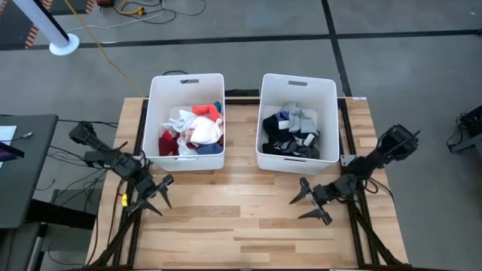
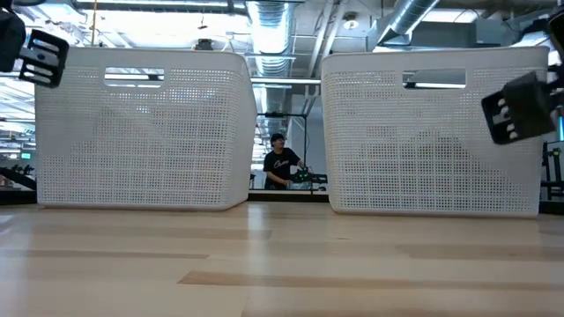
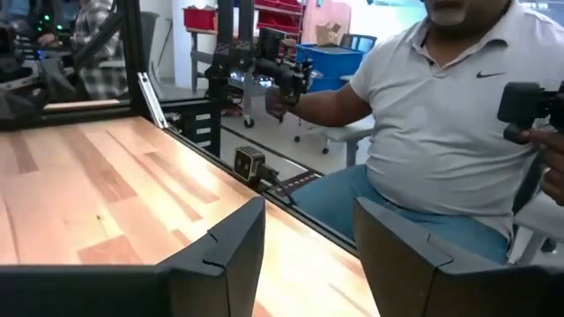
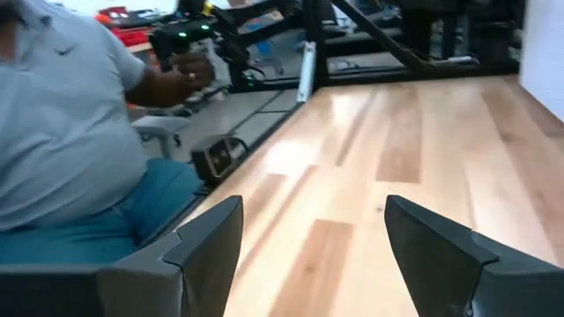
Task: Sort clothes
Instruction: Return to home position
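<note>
Two bins (image 1: 154,120) (image 1: 334,120), two pincers (image 1: 156,202) (image 1: 301,205), perhaps fifteen garments (image 1: 197,134)

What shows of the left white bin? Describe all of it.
The left white bin is a rectangular tub of white plastic, walls finely perforated, with a slot handle under the far rim. It stands upright at the back of the wooden table, apart from the other bin. Inside lies a heap of clothes in white, red, maroon and blue. The open left end effector hangs off its front left corner, not touching.
</note>
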Tool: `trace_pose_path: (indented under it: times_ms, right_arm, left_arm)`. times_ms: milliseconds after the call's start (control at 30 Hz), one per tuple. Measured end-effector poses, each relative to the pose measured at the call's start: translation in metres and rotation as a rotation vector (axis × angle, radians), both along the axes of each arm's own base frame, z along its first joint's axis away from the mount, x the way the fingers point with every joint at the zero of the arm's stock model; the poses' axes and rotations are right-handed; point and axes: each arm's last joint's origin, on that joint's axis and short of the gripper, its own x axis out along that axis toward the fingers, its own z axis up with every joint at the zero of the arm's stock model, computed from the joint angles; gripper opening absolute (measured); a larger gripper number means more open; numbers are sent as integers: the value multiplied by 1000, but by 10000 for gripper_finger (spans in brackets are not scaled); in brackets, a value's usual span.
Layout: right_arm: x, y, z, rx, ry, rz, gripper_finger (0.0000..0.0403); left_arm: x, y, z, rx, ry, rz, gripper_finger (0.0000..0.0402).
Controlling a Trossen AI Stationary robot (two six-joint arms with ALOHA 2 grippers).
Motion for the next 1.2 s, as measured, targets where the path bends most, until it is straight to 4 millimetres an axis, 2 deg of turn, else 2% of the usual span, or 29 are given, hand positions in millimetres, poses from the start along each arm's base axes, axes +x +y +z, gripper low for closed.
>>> trace_pose_path:
  times_ms: [633, 867, 1000, 1200]
  right_arm:
    - [14, -23, 0, 41, -4, -147, 290]
    - [15, -24, -2, 246, 91, -180, 291]
    - [12, -19, -5, 223, 120, -149, 290]
    - [9, -17, 2, 102, 49, -95, 290]
  left_arm:
    - [1, 1, -4, 23, 31, 56, 155]
    - [1, 1, -4, 12, 45, 56, 155]
    - [1, 2, -5, 22, 42, 77, 155]
    - [3, 4, -7, -14, 100, 184, 155]
